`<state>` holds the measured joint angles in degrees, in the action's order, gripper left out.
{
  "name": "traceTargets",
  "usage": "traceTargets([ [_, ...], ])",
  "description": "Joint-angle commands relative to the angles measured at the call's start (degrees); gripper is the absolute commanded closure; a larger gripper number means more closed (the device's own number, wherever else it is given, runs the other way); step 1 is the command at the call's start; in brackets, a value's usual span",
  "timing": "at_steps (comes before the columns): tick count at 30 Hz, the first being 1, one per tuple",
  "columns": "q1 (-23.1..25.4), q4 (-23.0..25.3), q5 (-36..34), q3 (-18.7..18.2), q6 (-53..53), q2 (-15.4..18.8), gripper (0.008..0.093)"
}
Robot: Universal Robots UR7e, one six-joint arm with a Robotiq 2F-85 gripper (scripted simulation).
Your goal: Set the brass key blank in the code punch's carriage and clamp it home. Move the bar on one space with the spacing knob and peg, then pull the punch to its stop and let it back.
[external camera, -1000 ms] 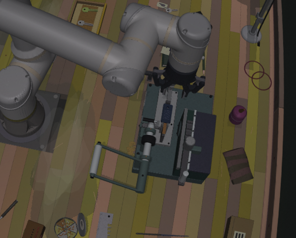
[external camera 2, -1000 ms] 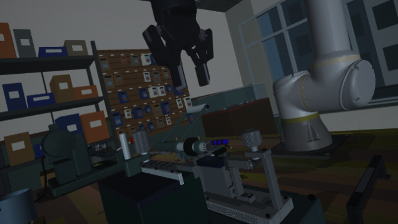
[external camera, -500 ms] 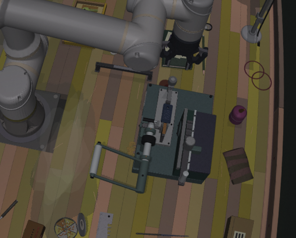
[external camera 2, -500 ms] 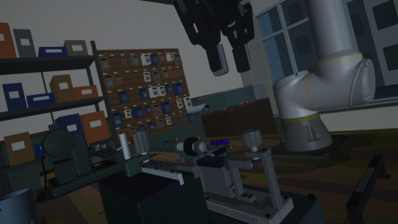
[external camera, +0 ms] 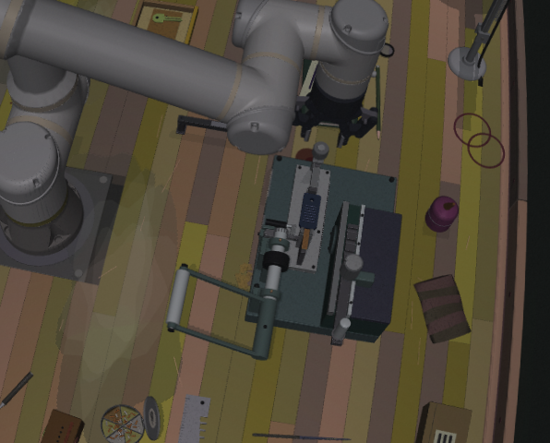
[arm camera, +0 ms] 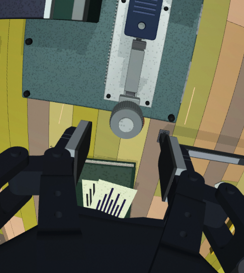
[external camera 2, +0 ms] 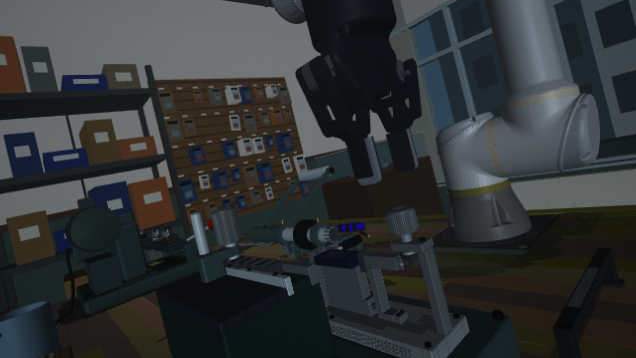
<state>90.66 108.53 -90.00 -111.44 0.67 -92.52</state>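
Note:
The brass key blank (external camera: 305,238) lies in the code punch's carriage, mostly covered by the blue clamp block (external camera: 310,210) and the punch head. The clamp's knurled knob (external camera: 321,149) (arm camera: 125,119) (external camera 2: 401,221) stands at the far end of the carriage, and my gripper (arm camera: 124,155) (external camera 2: 384,160) hovers open and empty above and just beyond it. The spacing knob (external camera: 353,262) sits on the indexing bar, with the peg (external camera: 343,324) at the bar's near end. The punch lever with its white grip (external camera: 176,295) juts out toward the arm's base.
The arm's forearm (external camera: 137,62) spans the bench above the punch. A green book with charts (arm camera: 107,183) lies under the gripper. A black bar (arm camera: 214,156), a purple canister (external camera: 441,214), a brown block (external camera: 441,307) and red rings (external camera: 478,139) lie around the machine.

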Motion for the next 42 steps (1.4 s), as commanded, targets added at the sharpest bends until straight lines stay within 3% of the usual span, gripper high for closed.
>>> traceTargets([
  [1,0.0,-0.02,0.0,0.29,0.0,-0.04,0.0474],
  [17,0.03,1.13,0.0,-0.42,0.01,0.23,0.0474],
  [42,0.03,6.95,0.0,-4.18,0.01,2.29,0.0474],
])
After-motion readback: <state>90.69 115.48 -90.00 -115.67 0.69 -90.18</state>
